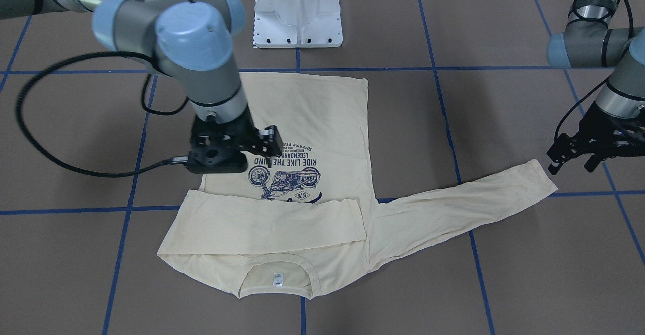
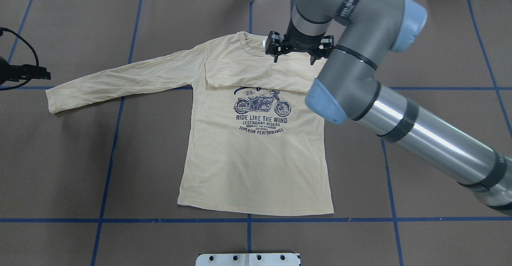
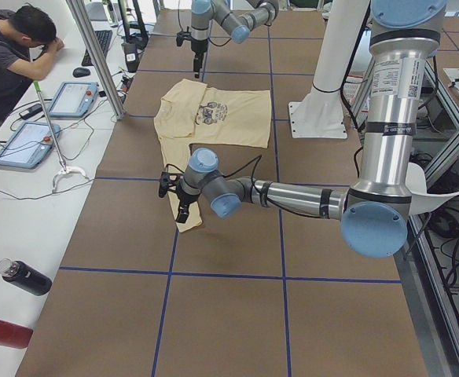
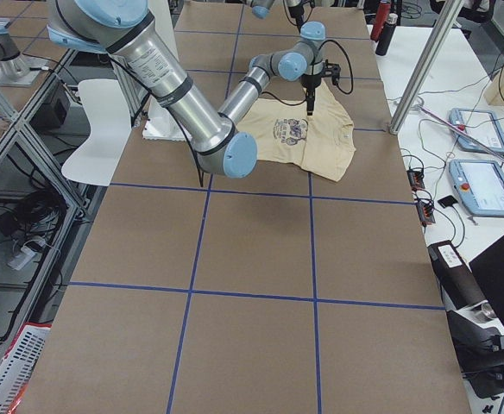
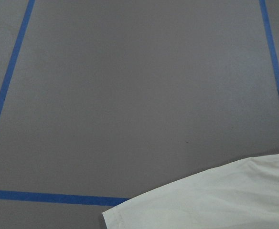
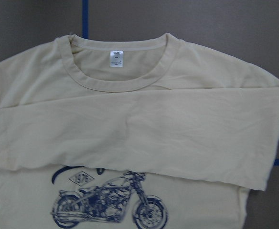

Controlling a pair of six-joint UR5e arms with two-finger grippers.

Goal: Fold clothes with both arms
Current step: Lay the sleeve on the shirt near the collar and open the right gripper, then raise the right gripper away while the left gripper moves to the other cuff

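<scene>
shirt [image 2: 256, 158]: flat, print up, overhead frame centre — folded sleeve [image 2: 256, 76] across chest, other sleeve stretched frame-left.
right gripper [image 2: 294, 60]: above shirt near collar, fingers spread, empty.
left gripper [image 1: 571, 166]: by cuff [image 1: 544, 184] — fingers apart, empty.

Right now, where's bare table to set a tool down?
Free: table in the angle between shirt body and outstretched sleeve; strip between hem and white pedestal base. Crowded: collar end under the right arm's jaws; cuff by the left arm's jaws.
</scene>
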